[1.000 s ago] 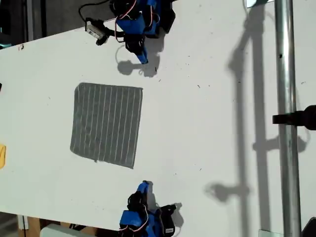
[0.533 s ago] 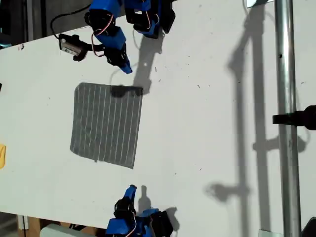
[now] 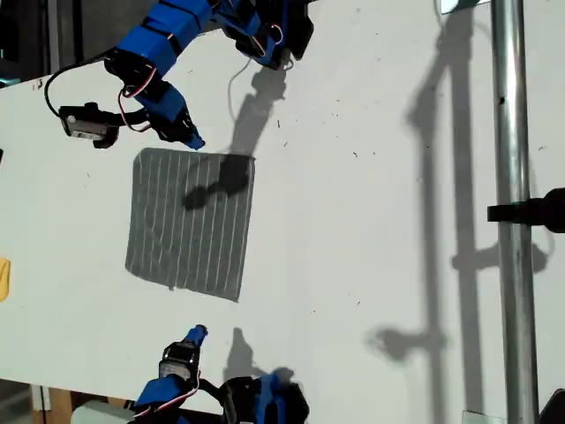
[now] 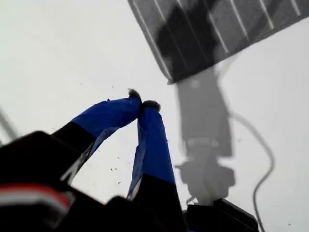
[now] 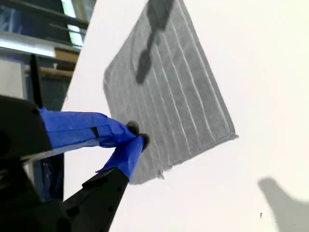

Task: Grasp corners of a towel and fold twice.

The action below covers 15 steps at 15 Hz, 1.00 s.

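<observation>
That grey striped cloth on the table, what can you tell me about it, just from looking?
The towel is a thin grey cloth, roughly square, crossed by many fine pale parallel stripes. It lies flat and unfolded on the white table, toward the exterior view's left, with its edges slightly tilted in that view. A dark arm shadow falls across its upper part. Nothing grips it: both blue grippers are near it, but neither touches the fabric. A small thread seems to stick out at one corner.

My second gripper (image 5: 137, 134) has its two blue fingers (image 5: 77, 128) pressed together at the tips, holding nothing. Past them the grey striped towel (image 5: 178, 92) lies flat on the white table (image 5: 260, 72). A dark shadow falls across the towel's far part.
</observation>
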Available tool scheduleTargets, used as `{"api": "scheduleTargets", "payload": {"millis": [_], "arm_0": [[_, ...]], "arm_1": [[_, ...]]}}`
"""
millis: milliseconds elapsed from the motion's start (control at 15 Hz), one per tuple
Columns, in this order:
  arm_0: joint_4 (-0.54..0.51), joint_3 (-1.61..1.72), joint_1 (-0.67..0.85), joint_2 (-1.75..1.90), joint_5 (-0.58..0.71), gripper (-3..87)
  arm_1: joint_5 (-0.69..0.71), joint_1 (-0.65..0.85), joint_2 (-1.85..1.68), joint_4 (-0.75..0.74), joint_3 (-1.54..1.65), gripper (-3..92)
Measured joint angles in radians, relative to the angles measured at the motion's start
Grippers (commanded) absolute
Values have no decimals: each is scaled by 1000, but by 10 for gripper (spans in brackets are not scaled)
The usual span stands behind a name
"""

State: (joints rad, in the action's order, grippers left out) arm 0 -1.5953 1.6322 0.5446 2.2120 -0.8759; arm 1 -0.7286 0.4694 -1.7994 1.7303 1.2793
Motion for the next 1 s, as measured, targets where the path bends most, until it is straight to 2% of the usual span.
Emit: {"api": "scheduleTargets", "payload": {"millis": [400,600,733,800,1000], "arm_0": [[-11,-199,34,-212,135,-29],[-25,-218,34,-227,147,-29],[-31,-218,34,-230,147,-29],[-31,-218,34,-230,147,-29],[-31,-218,34,-233,150,-29]], "arm_1": [[176,12,141,9,-112,-3],[225,12,141,15,-114,124],[238,12,149,48,-117,298],[249,14,164,63,-135,421],[311,18,175,81,-147,421]]}}
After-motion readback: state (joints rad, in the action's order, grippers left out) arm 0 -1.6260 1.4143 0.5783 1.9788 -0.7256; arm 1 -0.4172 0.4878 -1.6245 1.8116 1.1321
